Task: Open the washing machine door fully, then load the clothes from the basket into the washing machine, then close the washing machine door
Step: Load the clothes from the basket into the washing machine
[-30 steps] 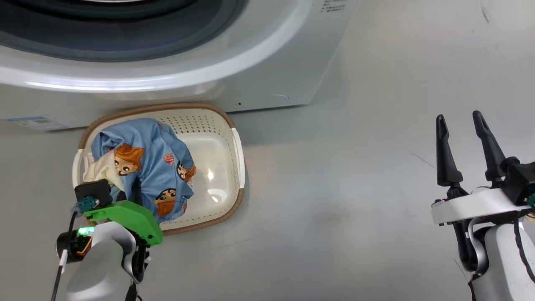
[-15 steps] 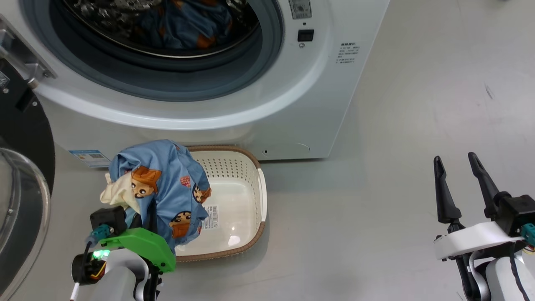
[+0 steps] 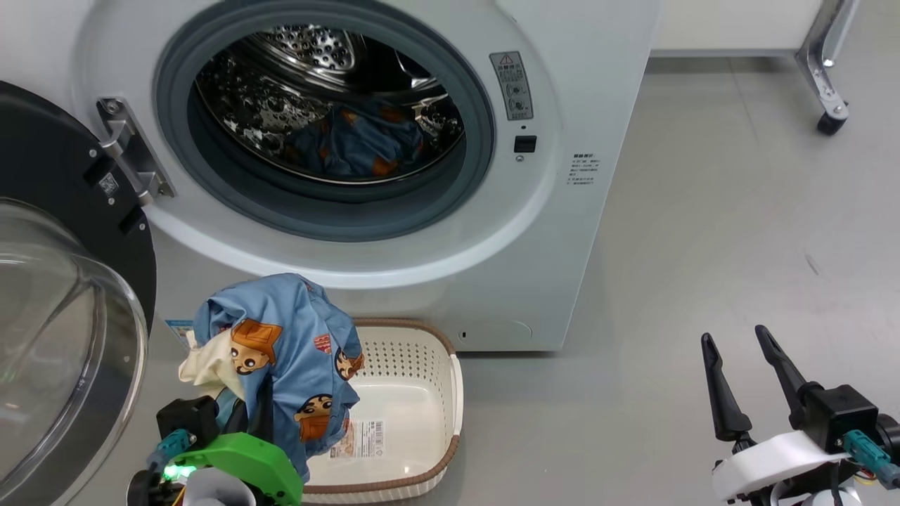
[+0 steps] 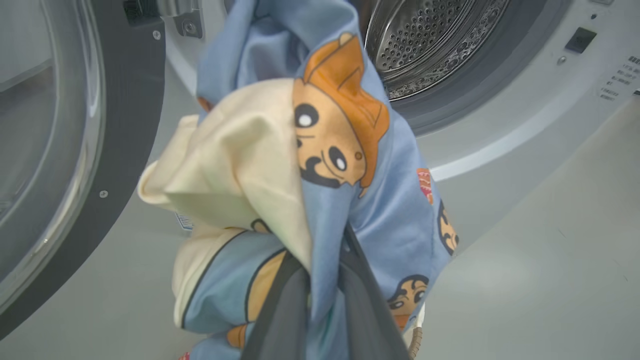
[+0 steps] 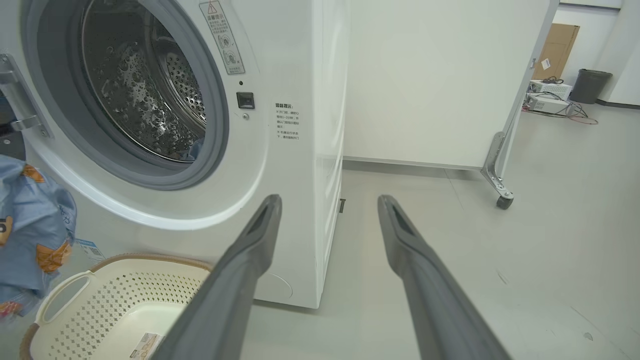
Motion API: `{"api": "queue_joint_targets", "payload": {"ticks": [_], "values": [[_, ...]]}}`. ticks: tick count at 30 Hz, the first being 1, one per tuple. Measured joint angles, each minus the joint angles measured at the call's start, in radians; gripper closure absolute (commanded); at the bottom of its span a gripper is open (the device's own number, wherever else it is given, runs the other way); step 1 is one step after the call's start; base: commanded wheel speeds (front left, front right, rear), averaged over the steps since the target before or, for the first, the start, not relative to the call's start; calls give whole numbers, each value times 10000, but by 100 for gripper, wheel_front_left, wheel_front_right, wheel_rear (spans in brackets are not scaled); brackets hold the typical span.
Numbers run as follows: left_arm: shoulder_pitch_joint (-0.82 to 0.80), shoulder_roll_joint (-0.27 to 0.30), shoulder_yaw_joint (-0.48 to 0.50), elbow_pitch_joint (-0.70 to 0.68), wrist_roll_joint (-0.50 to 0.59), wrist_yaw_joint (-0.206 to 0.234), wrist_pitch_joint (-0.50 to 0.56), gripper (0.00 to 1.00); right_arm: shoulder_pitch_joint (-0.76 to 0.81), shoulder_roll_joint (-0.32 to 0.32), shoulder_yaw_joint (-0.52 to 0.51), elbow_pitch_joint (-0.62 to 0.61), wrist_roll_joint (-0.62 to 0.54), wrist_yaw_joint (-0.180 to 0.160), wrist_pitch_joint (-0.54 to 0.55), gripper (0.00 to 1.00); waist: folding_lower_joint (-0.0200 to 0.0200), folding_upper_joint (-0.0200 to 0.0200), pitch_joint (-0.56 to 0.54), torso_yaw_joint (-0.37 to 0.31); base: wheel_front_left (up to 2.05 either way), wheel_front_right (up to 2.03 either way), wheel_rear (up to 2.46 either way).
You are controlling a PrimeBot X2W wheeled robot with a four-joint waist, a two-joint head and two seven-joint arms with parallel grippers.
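The clothes (image 3: 295, 337) clamped in the left claw (image 4: 322, 265) over the basket (image 3: 422, 365), washing machine door (image 3: 70, 211) open alongside, right claw (image 3: 733, 334) apart

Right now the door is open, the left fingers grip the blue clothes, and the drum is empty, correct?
No: the drum is not empty; the head view shows a blue garment lying inside. The door is open and the left fingers grip the blue clothes.

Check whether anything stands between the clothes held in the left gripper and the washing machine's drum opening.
Nothing visible does. The washing machine door stands swung aside to the left, and the clothes in the left gripper hang below the open mouth. A garment lies low in the drum, not blocking it.
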Motion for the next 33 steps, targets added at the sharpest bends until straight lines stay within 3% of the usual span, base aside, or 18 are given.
{"api": "queue_joint_targets", "payload": {"ticks": [10,19,33], "values": [[890,25,221,-1429,397,140,0,100,449,-263,-48,-148,0,0,0,0,0,0,-818,-67,0,0,0],[1580,61,596,-2997,903,280,0,100,577,-278,-104,-257,0,0,0,0,0,0,-925,-78,0,0,0],[2573,176,541,-4232,1390,378,-2,100,834,-293,15,-326,2,0,0,0,1,0,-973,-39,0,0,0]]}}
